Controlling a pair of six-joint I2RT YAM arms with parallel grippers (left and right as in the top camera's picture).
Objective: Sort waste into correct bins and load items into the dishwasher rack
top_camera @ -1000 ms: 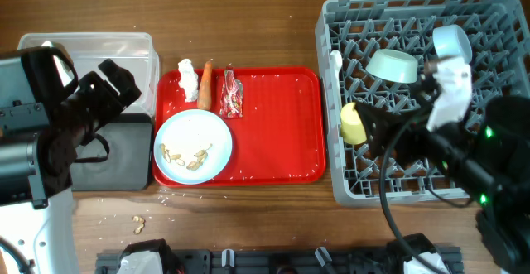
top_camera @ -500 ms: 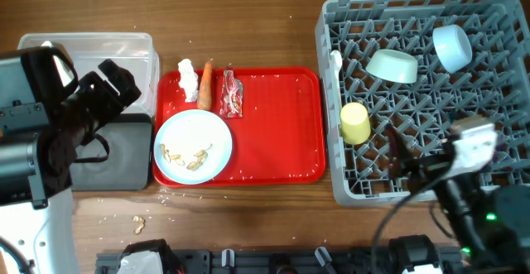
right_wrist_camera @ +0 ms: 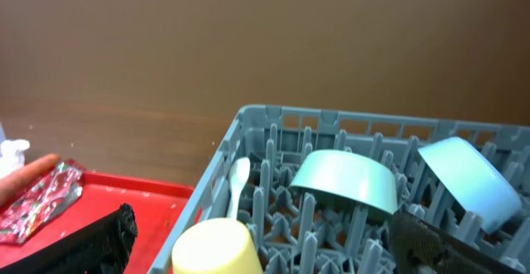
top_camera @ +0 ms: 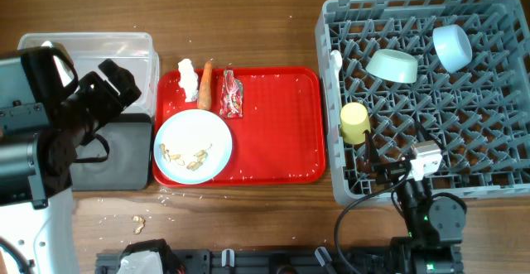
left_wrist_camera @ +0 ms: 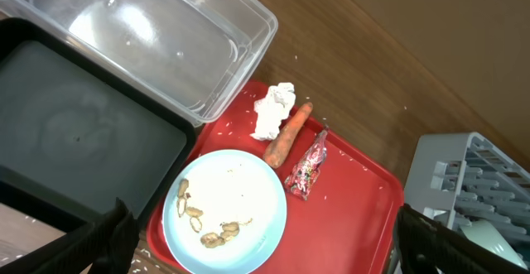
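Black on the fingers (left_wrist_camera: 116, 237) of the left gripper (left_wrist_camera: 263, 224), spread wide, clamping nothing, above the pale blue plate (left_wrist_camera: 240, 193) with beige crumbs (left_wrist_camera: 211, 231) on the red tray (left_wrist_camera: 364, 216). Beside the plate: tissue (left_wrist_camera: 273, 108), carrot (left_wrist_camera: 287, 133), wrapper (left_wrist_camera: 306, 168). Just left of the tray: clear tub (left_wrist_camera: 166, 42), black tub (left_wrist_camera: 74, 133). Likewise apart and empty on the right gripper (right_wrist_camera: 261, 228), by the grey rack (right_wrist_camera: 273, 112); inside: yellow cup (right_wrist_camera: 211, 245), spoon (right_wrist_camera: 238, 179), mint-green bowl (right_wrist_camera: 344, 179), light blue bowl (right_wrist_camera: 460, 175).

Table (top_camera: 248, 26): clear tub (top_camera: 116, 50), black tub (top_camera: 124, 154), tray (top_camera: 281, 133), rack (top_camera: 414, 5)
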